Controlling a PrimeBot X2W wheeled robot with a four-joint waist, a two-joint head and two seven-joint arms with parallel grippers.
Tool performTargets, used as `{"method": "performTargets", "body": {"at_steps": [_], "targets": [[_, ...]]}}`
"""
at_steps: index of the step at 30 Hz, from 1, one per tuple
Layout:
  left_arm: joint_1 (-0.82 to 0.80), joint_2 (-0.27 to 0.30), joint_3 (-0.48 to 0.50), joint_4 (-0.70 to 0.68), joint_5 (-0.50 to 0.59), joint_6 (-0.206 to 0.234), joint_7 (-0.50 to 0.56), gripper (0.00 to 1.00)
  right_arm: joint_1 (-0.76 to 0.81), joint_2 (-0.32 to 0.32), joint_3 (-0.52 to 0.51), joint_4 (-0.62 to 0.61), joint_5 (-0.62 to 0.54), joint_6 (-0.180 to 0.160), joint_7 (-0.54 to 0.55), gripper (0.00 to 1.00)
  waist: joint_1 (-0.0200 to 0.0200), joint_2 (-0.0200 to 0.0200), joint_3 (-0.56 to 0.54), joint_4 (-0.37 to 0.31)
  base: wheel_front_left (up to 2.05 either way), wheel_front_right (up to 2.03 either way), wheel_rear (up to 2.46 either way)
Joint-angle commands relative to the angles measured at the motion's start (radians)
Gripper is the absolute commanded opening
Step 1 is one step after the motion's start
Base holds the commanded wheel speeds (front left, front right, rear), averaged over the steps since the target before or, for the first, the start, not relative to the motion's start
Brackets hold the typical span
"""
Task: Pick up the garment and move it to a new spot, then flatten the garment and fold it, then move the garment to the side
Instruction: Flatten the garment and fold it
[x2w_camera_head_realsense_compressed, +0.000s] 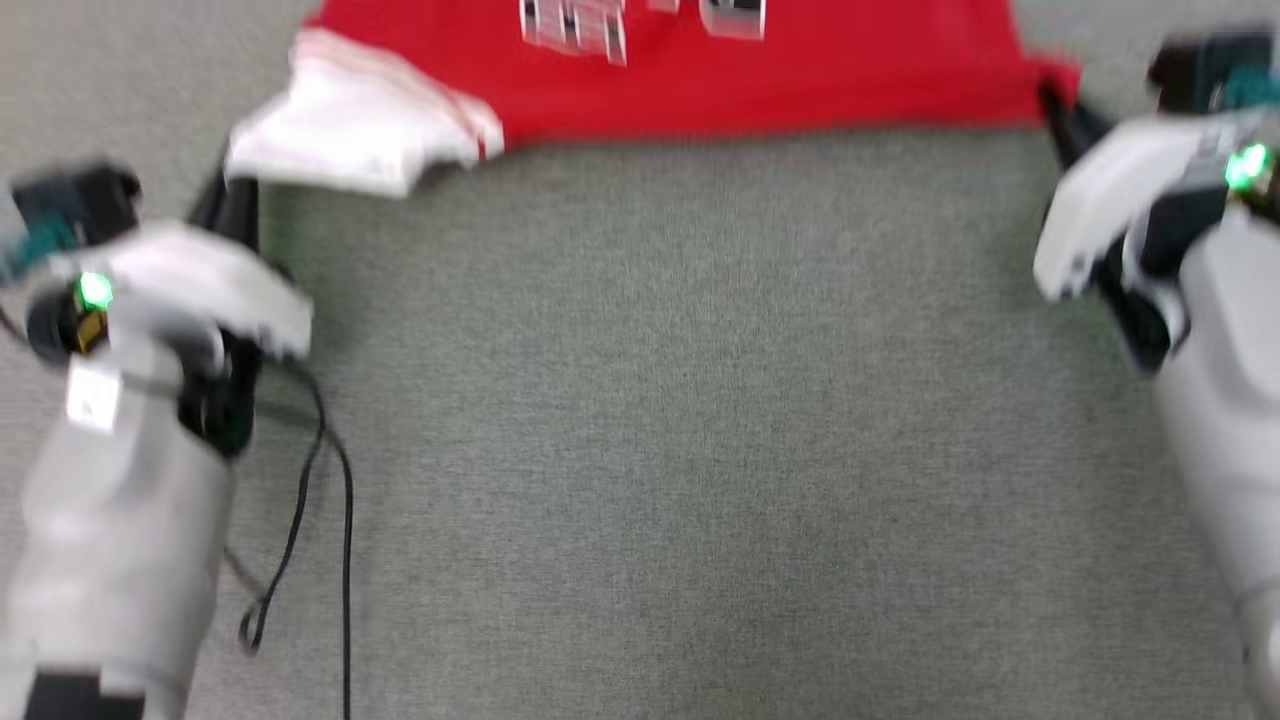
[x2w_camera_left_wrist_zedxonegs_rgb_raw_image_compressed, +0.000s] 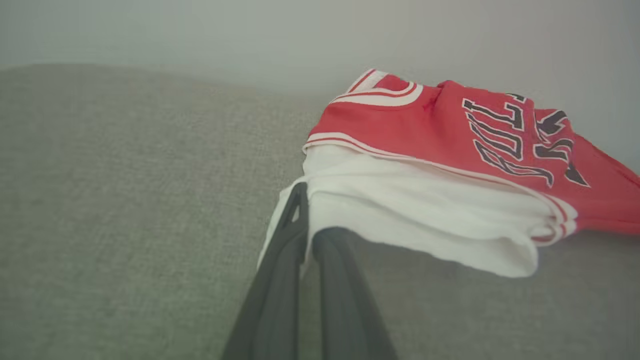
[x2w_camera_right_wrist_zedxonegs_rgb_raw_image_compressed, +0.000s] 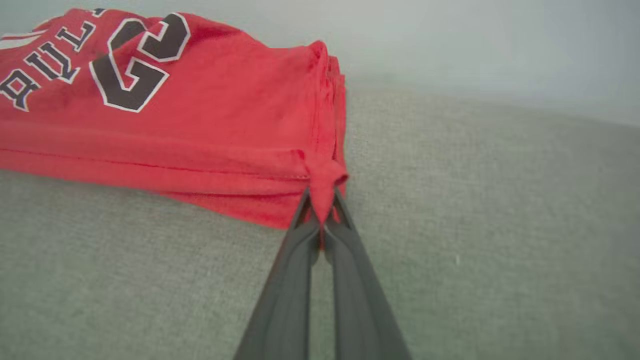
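The red garment (x2w_camera_head_realsense_compressed: 760, 90) lies across the far part of the grey fabric surface, printed side up, with a white sleeve (x2w_camera_head_realsense_compressed: 350, 140) bunched at its left end. My left gripper (x2w_camera_head_realsense_compressed: 235, 190) is shut on that sleeve's edge. In the left wrist view the white cloth of the garment (x2w_camera_left_wrist_zedxonegs_rgb_raw_image_compressed: 425, 125) drapes over the tips of that gripper (x2w_camera_left_wrist_zedxonegs_rgb_raw_image_compressed: 312, 215). My right gripper (x2w_camera_head_realsense_compressed: 1052, 100) is shut on the garment's right corner. The right wrist view shows the gripper (x2w_camera_right_wrist_zedxonegs_rgb_raw_image_compressed: 322, 212) with a pinch of the garment (x2w_camera_right_wrist_zedxonegs_rgb_raw_image_compressed: 200, 115) between its closed fingers and the layered hem running off to the left.
A thin black cable (x2w_camera_head_realsense_compressed: 300, 500) hangs from my left forearm and loops over the grey surface (x2w_camera_head_realsense_compressed: 680, 420). Open surface stretches between the two arms, nearer to me than the garment. A pale wall (x2w_camera_left_wrist_zedxonegs_rgb_raw_image_compressed: 250, 30) rises behind the surface.
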Motion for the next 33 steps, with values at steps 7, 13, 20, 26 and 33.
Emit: {"method": "performTargets", "body": {"at_steps": [7,13,20,26,33], "targets": [[0.367,-0.019,0.064,-0.18,0.017,0.03,-0.007,0.0,0.345,-0.088,0.007,-0.147,0.075,-0.002,0.0,0.0,0.0001,0.0,-0.21,0.039,0.0,0.0,0.0],[0.612,-0.036,0.098,-0.313,0.01,0.09,-0.007,0.0,0.624,-0.111,-0.074,-0.325,0.104,-0.003,0.047,0.0,0.0001,0.0,-0.319,0.049,0.0,0.0,0.0],[0.834,-0.025,0.111,-0.458,-0.008,0.17,0.043,0.0,0.903,-0.058,-0.192,-0.538,0.065,-0.004,0.126,0.0,0.0001,0.0,-0.405,0.047,0.0,0.0,0.0],[1.027,-0.017,0.117,-0.629,-0.024,0.252,0.115,0.0,1.148,0.03,-0.305,-0.762,0.016,-0.004,0.229,0.0,0.0001,0.0,-0.462,0.058,0.0,0.0,0.0],[1.189,0.001,0.138,-0.816,-0.036,0.338,0.191,0.0,1.33,0.108,-0.372,-0.962,-0.024,-0.004,0.342,0.0,0.0001,0.0,-0.486,0.064,0.0,0.0,0.0]]}}
